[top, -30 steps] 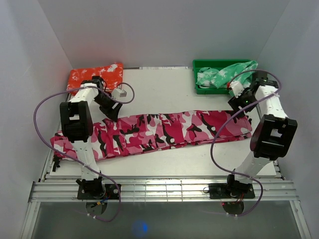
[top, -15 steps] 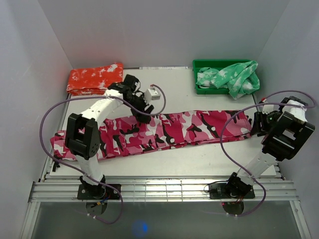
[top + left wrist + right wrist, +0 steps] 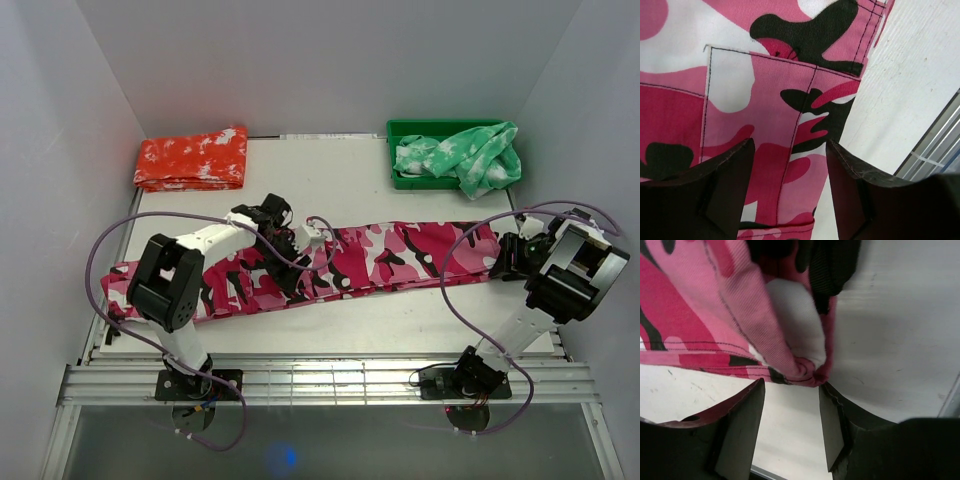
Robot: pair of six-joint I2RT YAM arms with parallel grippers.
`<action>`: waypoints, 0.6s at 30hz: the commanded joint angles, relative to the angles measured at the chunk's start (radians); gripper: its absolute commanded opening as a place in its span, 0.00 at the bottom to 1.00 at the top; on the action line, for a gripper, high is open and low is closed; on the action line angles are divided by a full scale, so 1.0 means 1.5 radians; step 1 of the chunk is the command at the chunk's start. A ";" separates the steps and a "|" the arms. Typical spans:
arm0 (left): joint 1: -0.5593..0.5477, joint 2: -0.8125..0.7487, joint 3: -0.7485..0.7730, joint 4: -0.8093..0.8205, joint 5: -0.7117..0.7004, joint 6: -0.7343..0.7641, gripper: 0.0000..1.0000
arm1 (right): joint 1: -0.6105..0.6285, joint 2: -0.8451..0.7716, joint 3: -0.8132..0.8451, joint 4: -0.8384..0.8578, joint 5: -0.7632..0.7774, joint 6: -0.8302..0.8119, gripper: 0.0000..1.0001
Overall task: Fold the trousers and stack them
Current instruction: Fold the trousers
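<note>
**While both tools are down at the trousers, neither one is clamped on anything**

Since I'm only watching through the cameras, here's what I've got. The trousers (image 3: pixel 380 255) are lying flat and stretched out lengthwise across the tabletop (image 3: pixel 400 320), running from the left edge almost to the right side. They're one long strip of pink camo.

The left tool (image 3: pixel 290 280) is low over the near edge of the cloth, a bit left of the middle. On the left wrist cam the left tool (image 3: pixel 790 145) has its fingers (image 3: pixel 715 195) apart. Between them I see nothing but fabric and a stitched pocket (image 3: pixel 780 105), with bare tabletop just off to the right.

The right tool (image 3: pixel 500 262) is at the right-hand end of the trousers. On the right wrist cam the right tool (image 3: pixel 791 385) is also apart. The folded corner of the hem (image 3: pixel 810 371) sits right at the fingertips, but the fingers aren't pinching it.

At the back there's an orange-red garment (image 3: pixel 192 158) folded in the left corner. A green garment (image 3: pixel 460 155) is spilling out of a green bin (image 3: pixel 400 128) on the right. Both are well apart from the trousers.
</note>
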 commanded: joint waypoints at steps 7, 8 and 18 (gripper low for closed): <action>0.029 -0.098 0.004 -0.035 0.035 -0.016 0.74 | -0.017 -0.071 -0.043 0.123 0.058 0.112 0.58; 0.037 -0.098 0.004 -0.041 0.039 -0.015 0.75 | -0.017 -0.076 -0.049 0.133 0.057 0.112 0.58; 0.157 -0.020 0.023 -0.104 0.056 -0.008 0.73 | -0.019 -0.106 -0.135 0.189 0.044 0.120 0.50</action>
